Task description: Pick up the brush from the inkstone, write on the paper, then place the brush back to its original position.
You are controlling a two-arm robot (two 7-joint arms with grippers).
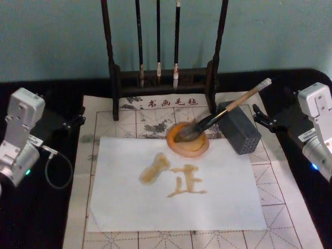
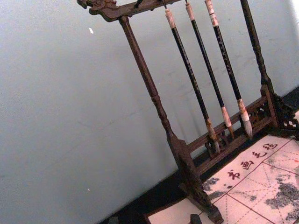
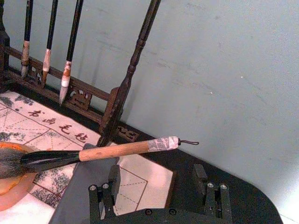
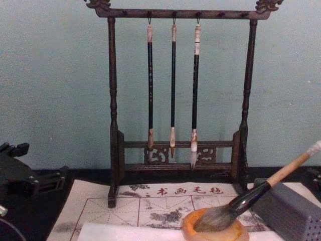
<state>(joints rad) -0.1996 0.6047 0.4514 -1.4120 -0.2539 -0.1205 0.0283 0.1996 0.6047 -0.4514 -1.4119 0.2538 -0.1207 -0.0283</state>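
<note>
The left gripper (image 1: 75,119) hangs open and empty at far left, tan strokes mark the paper (image 1: 218,207), the brush (image 1: 233,106) rests bristles-down in the inkstone (image 1: 199,149), handle on a grey block (image 1: 241,132), and the right gripper (image 3: 157,173) gapes empty.

**Colours and Patterns at the Writing Table**

The brush (image 1: 228,110) is made up of a pale wooden handle, black ferrule, grey-white bristles and a white-wrapped end. The inkstone (image 1: 189,151) is rimmed in orange-tan. At lower centre, the white paper (image 1: 223,207) is marked with tan-brown strokes (image 1: 187,185). The beige mat (image 1: 290,202) is ruled in red and blotched grey. Along the top, black-handled brushes (image 1: 158,36) are hung on a dark brown rack (image 1: 110,52).
</note>
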